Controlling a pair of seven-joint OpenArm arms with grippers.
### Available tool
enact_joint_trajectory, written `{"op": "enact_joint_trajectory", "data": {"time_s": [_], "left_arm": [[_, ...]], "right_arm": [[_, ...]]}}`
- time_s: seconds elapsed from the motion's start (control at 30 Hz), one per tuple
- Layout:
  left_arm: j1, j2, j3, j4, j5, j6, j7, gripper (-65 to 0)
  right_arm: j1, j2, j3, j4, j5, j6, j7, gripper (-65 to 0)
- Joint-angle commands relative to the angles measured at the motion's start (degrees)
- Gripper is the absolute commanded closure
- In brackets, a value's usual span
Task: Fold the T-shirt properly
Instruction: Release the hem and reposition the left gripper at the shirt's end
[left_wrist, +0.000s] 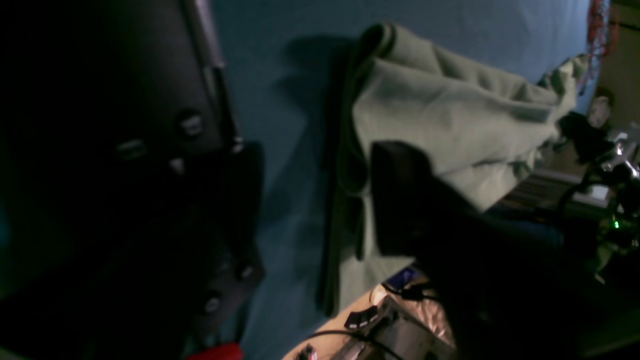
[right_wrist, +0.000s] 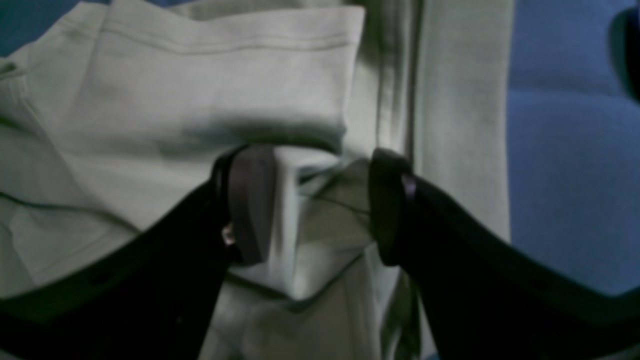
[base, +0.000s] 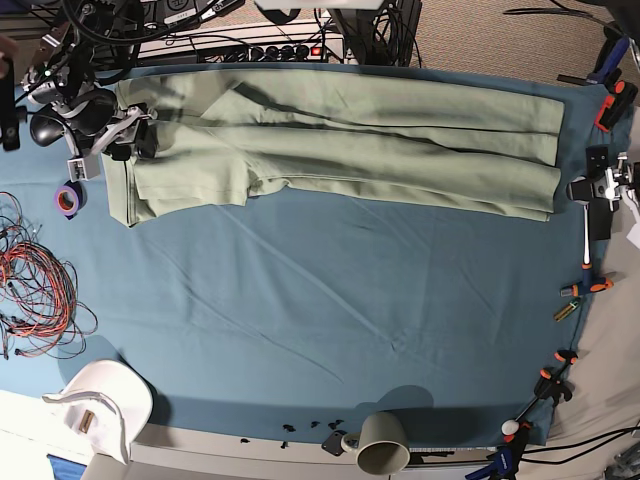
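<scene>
Left wrist view: dark and blurred, no readable writing or labels. The T-shirt (left_wrist: 450, 115), pale sage green, lies bunched in soft folds on the blue table cloth (left_wrist: 280, 150), one rolled edge running down the frame. One black finger (left_wrist: 400, 195) of the left gripper sits in front of the cloth; second finger stands apart from it, so the jaws are parted. Right wrist view: no text visible. Right gripper (right_wrist: 310, 205) has both fingers spread, a raised pleat of the T-shirt (right_wrist: 210, 85) standing between the pads; left pad touches the fabric, right pad looks just clear of it, so jaws parted, not clamped. A stitched hem runs across the top of a folded flap, blue cloth to the right. Base view: no legible brands. T-shirt (base: 340, 150) laid out long across the far part of the table cloth (base: 320, 320), folded lengthwise into a wide band with creases, sleeve flap at its left end. Right gripper (base: 128, 135) is at that left end on the fabric. Left gripper (base: 600, 190) is at the table's right edge just off the shirt's right end, jaws parted. Purple tape roll (base: 68, 199) by the shirt's left end, grey-green mug (base: 382, 442) at the near edge, red wire bundle (base: 35, 275) at left.
</scene>
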Motion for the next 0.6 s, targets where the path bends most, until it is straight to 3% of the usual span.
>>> {"op": "enact_joint_trajectory", "data": {"time_s": [0.0, 0.27, 0.57], "left_arm": [[0.3, -1.6, -0.2, 0.4, 0.3, -0.3, 0.2, -37.8], [5.4, -0.5, -0.2, 0.4, 0.3, -0.3, -0.7, -37.8], [5.4, -0.5, -0.2, 3.8, 0.3, -0.3, 0.4, -37.6]], "right_arm": [[0.2, 0.9, 0.5, 0.9, 1.0, 0.2, 1.5, -30.7], [0.2, 0.9, 0.4, 0.9, 1.7, 0.2, 1.8, -30.7], [0.2, 0.9, 0.4, 0.9, 1.7, 0.2, 1.8, -30.7]]}}
